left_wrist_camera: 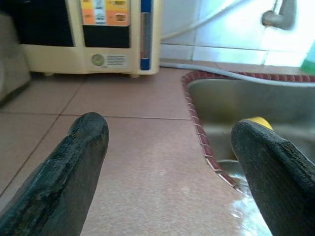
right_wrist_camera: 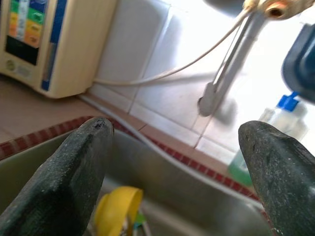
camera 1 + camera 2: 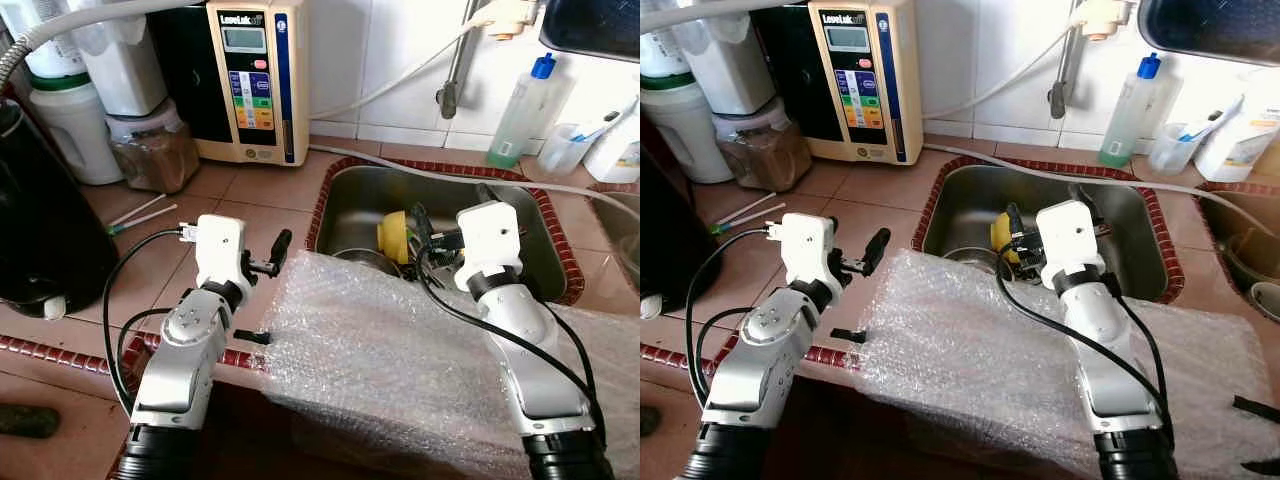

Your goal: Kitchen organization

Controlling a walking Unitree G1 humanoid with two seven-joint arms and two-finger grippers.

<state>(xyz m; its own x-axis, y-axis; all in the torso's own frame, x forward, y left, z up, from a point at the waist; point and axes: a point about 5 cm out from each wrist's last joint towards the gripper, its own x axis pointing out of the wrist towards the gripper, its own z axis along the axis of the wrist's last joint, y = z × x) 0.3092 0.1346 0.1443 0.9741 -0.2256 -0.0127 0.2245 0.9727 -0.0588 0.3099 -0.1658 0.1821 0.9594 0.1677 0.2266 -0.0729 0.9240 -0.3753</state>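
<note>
A stainless steel sink (image 3: 370,205), bordered by a red tile rim, is set into a tiled countertop (image 3: 255,200). A sheet of bubble wrap (image 3: 400,350) is draped over the front edge of the counter, at 6 o'clock from the sink, and part of it hangs down in front. The left gripper (image 3: 270,290) is held above the counter at the left edge of the bubble wrap, at about 8 o'clock from the sink; its two black fingers (image 1: 74,167) are spread wide, and nothing is held between them. The right gripper (image 2: 179,182) is positioned over the sink basin, beyond the far edge of the bubble wrap; its fingers (image 2: 74,182) are likewise spread wide and nothing is gripped. A yellow object (image 3: 392,235) lies in the basin just beside the right gripper, at about 9 o'clock from it, next to a round metal item (image 3: 362,260) whose kind cannot be determined. A cream water ionizer (image 3: 255,80) stands against the wall at 11 o'clock from the sink. A grey hose (image 3: 440,172) is routed along the back rim of the sink. A green bottle with a blue cap (image 3: 520,115) stands at 1 o'clock from the sink, near the tiled wall.
</note>
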